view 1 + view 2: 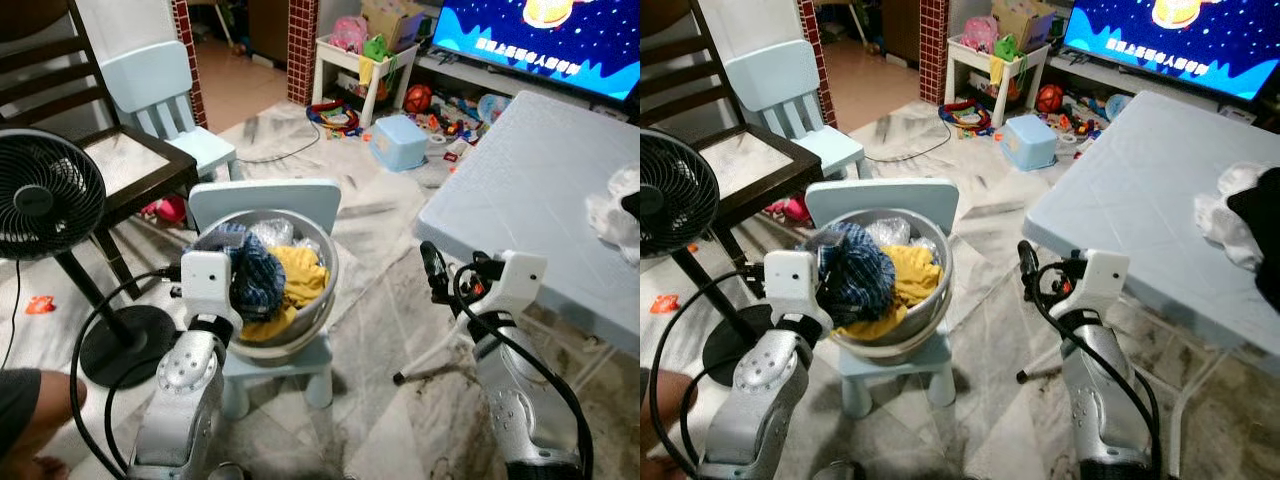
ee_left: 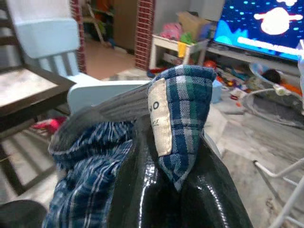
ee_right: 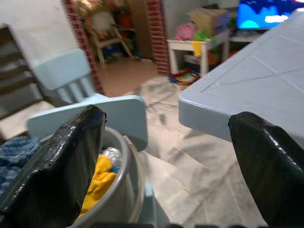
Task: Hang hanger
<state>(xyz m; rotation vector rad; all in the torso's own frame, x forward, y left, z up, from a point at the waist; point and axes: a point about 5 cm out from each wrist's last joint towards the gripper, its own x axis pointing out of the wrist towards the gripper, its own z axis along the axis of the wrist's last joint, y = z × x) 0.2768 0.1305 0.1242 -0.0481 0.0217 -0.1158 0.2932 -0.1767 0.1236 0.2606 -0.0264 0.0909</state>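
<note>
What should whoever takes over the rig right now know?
Left end effector: shut on a blue plaid garment, lifted just above the metal basin.
Right end effector: open, empty, held between the basin and the light blue table.
The basin sits on a small light blue chair and also holds a yellow cloth.
White and dark cloth lies on the table's far side.
Done: garment gripped.
Left: I can't make out a hanger or rail here, so find one, then hang.

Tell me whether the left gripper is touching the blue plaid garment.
Touching. The left wrist view shows the plaid garment pinched between the left gripper fingers, its label against them, above the metal basin.
</note>
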